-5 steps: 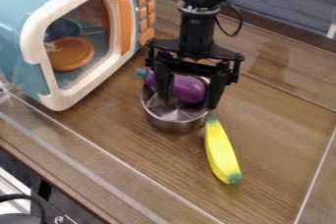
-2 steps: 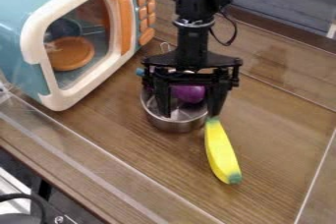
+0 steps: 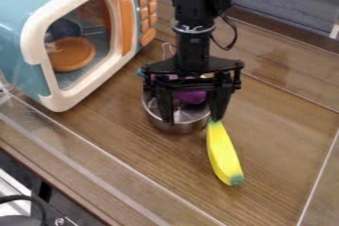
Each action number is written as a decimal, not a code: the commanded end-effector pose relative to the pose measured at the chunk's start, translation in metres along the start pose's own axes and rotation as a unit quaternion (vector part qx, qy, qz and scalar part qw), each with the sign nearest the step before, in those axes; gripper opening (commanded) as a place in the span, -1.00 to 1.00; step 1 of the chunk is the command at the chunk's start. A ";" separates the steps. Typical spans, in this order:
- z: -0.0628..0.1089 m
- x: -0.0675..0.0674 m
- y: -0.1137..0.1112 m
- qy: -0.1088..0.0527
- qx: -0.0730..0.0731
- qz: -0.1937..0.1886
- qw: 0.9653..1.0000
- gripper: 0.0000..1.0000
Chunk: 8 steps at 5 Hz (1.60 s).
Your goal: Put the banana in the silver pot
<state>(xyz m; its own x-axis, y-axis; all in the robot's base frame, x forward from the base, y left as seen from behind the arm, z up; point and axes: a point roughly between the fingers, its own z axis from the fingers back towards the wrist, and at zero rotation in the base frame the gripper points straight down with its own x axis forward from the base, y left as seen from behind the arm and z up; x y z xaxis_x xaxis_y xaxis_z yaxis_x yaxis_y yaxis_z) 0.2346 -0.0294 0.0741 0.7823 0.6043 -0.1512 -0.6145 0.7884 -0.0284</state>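
1. I take the silver pot (image 3: pixel 176 117) as my landmark; it sits on the wooden table (image 3: pixel 279 91), just right of the toy microwave (image 3: pixel 73 32).
2. My gripper (image 3: pixel 193 99) points straight down over the silver pot, its two black fingers (image 3: pixel 225 96) spread wide apart, one at each side of the pot's rim. I see nothing clamped between them.
3. A purple eggplant (image 3: pixel 195 95) lies inside the silver pot, showing between the open fingers.
4. The banana (image 3: pixel 223 152) is outside the silver pot, flat on the table at the pot's near-right side. Its upper end lies just beside the pot's rim and close to the gripper finger on the picture's right; I cannot tell whether it touches either. Its green tip points away from the pot, toward the front edge of the table.
5. Left of the silver pot, the microwave's door is closed, and an orange bowl (image 3: pixel 69 54) rests inside it.
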 end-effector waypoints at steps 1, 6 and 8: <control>0.010 -0.003 -0.004 -0.016 -0.021 0.004 1.000 1.00; 0.005 -0.014 -0.009 -0.009 -0.040 0.048 0.998 1.00; 0.002 -0.016 -0.011 -0.008 -0.046 0.060 0.997 1.00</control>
<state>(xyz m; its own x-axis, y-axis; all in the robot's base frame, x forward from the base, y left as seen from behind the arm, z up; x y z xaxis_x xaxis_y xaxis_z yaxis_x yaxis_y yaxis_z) 0.2259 -0.0454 0.0679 0.6930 0.7004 -0.1708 -0.7171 0.6941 -0.0631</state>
